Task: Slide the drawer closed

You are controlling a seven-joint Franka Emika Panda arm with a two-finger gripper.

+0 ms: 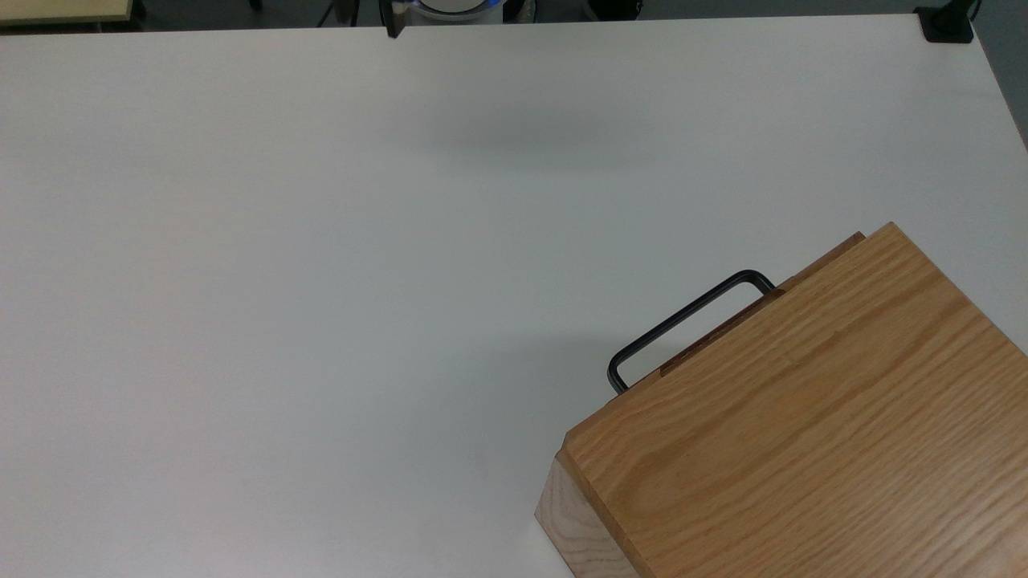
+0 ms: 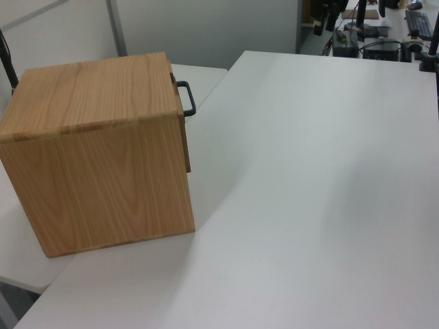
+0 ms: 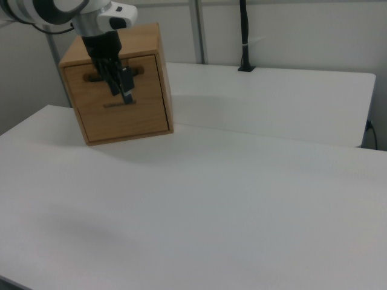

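Drawer (image 3: 124, 110) pushed in flush with cabinet (image 1: 803, 433), handle (image 1: 683, 321) protruding, gripper (image 3: 127, 93) raised clear, fingers half open.

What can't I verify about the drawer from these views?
- Top view: the oak-grain wooden cabinet casing covers the light wooden drawer's body, leaving its thin black U-shaped handle sticking out. The picture's bottom and right edges cut off the casing.
- Right view: the black pincer stands before the drawer, hiding the handle's middle.
- Left view: the drawer front is edge-on, so its face is hidden.
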